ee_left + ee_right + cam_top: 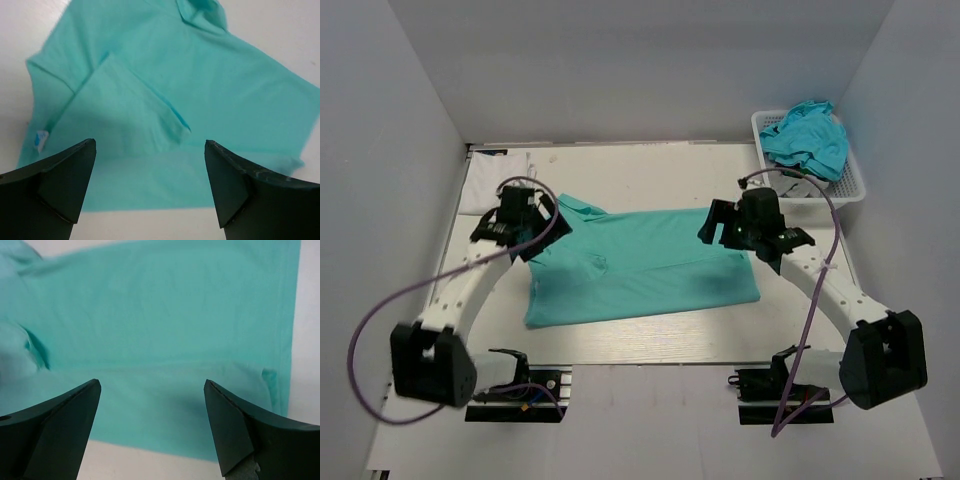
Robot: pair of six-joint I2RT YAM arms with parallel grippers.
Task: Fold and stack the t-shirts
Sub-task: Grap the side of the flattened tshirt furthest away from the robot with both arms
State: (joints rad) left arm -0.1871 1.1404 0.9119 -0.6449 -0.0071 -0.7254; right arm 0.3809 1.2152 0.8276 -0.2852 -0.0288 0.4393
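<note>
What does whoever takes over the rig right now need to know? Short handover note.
Left tool: open, empty, above the collar end of the mint shirt.
Right tool: open, empty, above its hem end.
Mint shirt: flat on the table, one sleeve folded in, not gripped.
Turquoise shirt: crumpled in the white basket.
Done: a white shirt folded at the back left of the table; at most a first fold on the mint shirt.
Left: finish folding it, then fold the turquoise shirt and stack.
</note>
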